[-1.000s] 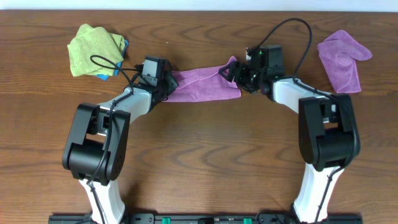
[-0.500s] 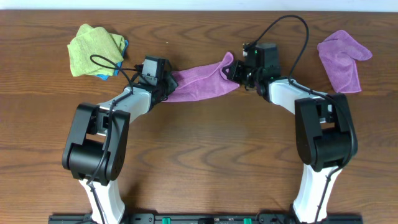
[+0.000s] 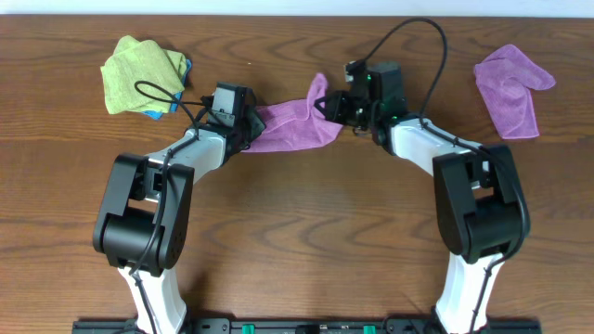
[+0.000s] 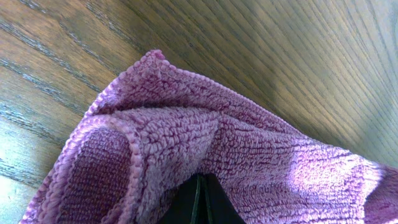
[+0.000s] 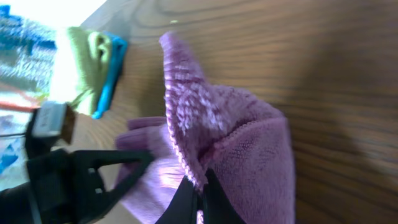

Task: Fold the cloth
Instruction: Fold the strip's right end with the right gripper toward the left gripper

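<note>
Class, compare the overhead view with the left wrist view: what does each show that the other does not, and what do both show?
Only overhead: the right gripper pinching the cloth at its far end, a lime-green cloth, and a second purple cloth. Only left wrist: the cloth's stitched hem and looped pile up close. Both: the cloth held by the left gripper, over the wooden table.

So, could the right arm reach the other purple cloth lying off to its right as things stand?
Probably not yet: nothing blocks the way to the other purple cloth, but the right pincer is shut on the cloth and would need to release first.
</note>
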### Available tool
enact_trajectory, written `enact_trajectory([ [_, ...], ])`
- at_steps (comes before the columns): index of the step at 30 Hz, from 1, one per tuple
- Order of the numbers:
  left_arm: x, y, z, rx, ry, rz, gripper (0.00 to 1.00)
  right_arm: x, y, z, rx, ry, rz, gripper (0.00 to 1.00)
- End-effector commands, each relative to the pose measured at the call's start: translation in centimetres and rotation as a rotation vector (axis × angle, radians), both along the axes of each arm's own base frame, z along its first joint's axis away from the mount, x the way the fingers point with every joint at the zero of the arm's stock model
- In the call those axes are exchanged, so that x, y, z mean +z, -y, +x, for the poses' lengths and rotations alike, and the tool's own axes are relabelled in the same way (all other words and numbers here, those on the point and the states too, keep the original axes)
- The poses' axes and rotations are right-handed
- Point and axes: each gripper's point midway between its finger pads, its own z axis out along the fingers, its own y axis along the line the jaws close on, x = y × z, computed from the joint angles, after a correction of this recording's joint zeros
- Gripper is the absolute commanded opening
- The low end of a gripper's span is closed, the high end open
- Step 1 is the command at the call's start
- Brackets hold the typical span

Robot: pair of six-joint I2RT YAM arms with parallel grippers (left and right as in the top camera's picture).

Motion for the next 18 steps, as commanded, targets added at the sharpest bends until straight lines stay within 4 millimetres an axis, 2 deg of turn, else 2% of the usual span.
enact_trajectory([
  [1,-1.3,-1.4,-0.3,0.020,-0.032,0.051,0.06,4.4,-2.5,0.2,0.068,0.111,0.026,0.02],
  [8,-1.4,-1.4,-0.3,0.014,-0.033,0.055,0.06,6.5,-6.7,-0.7,0.138,0.168,0.030,0.01],
  [14,-1.2,-1.4,-0.3,0.014,-0.030,0.054,0.06,5.8,-9.7,-2.6,0.173,0.163,-0.012,0.01],
  [18,-0.3,-1.4,0.0,0.008,-0.009,0.053,0.06,5.8,-11.5,-3.7,0.188,0.176,-0.030,0.01],
])
